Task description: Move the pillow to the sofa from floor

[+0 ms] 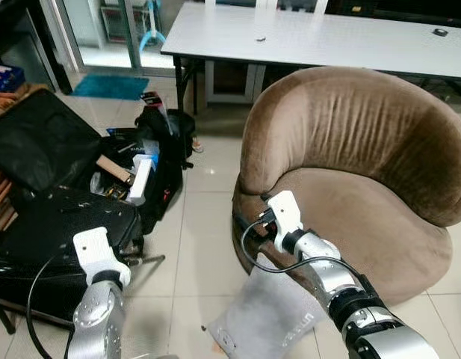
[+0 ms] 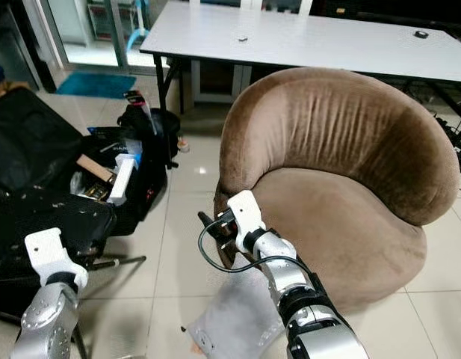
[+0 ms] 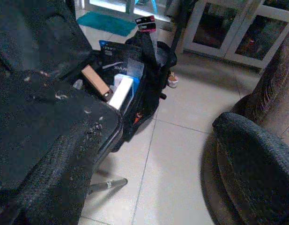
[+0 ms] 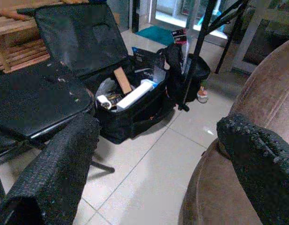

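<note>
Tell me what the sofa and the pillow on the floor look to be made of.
Sofa: brown velvety or suede-like upholstery, judging by the soft sheen and brushed streaks on its backrest. Pillow: pale grey, smooth woven fabric probably; it lies flat and limp on the tiles.

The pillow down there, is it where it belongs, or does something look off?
The grey pillow lies on the tiled floor against the foot of the brown sofa, not on the seat. Nearby, a black bag gapes open, boxes poking out.

faint print on pillow (image 1: 271,318), not legible.
</note>
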{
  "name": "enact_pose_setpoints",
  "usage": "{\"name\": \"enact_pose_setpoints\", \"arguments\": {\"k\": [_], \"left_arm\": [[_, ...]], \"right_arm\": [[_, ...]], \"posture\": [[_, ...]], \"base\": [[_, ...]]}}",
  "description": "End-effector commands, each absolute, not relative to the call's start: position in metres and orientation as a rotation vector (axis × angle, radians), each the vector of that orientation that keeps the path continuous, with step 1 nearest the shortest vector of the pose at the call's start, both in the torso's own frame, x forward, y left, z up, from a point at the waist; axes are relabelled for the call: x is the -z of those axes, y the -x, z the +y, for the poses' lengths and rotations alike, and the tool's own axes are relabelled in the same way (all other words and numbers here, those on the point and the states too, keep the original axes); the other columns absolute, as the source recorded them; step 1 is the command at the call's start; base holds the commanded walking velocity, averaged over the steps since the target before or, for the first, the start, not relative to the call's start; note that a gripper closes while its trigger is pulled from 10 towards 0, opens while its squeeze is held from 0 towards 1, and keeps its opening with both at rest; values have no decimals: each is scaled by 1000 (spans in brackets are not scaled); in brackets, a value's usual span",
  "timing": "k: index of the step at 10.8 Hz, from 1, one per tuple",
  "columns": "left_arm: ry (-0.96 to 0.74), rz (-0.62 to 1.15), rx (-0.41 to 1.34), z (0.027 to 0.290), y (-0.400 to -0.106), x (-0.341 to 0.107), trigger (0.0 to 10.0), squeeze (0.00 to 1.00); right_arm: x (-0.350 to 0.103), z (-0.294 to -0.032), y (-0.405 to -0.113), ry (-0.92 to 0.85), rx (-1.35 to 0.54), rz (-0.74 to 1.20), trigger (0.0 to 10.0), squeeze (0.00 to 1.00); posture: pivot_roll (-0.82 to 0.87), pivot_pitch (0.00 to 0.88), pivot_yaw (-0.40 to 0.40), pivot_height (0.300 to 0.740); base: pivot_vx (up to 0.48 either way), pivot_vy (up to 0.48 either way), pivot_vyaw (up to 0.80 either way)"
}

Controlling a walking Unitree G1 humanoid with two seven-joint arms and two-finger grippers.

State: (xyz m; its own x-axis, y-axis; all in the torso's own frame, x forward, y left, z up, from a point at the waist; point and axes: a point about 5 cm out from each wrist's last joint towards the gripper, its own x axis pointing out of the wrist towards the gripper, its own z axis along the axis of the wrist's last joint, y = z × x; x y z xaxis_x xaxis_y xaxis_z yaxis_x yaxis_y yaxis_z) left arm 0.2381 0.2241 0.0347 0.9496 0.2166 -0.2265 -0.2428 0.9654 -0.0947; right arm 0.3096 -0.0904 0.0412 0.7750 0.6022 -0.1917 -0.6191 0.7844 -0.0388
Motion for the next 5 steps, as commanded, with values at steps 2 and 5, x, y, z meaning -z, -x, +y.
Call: {"name": "enact_pose_setpoints", "arguments": {"k": [2,5], "left_arm": [[52,246,-191,215,-242,-31,10000,0],[16,272,-168,210,-243,-27,10000,0]], "right_arm": [[-39,-93,-308,120,-673,182,10000,0],[-38,-93,-308,120,-668,182,10000,0]], "posture": [[64,0,-42,740],[57,0,-36,740]], "base": [[0,-426,0],[0,-420,0]]}}
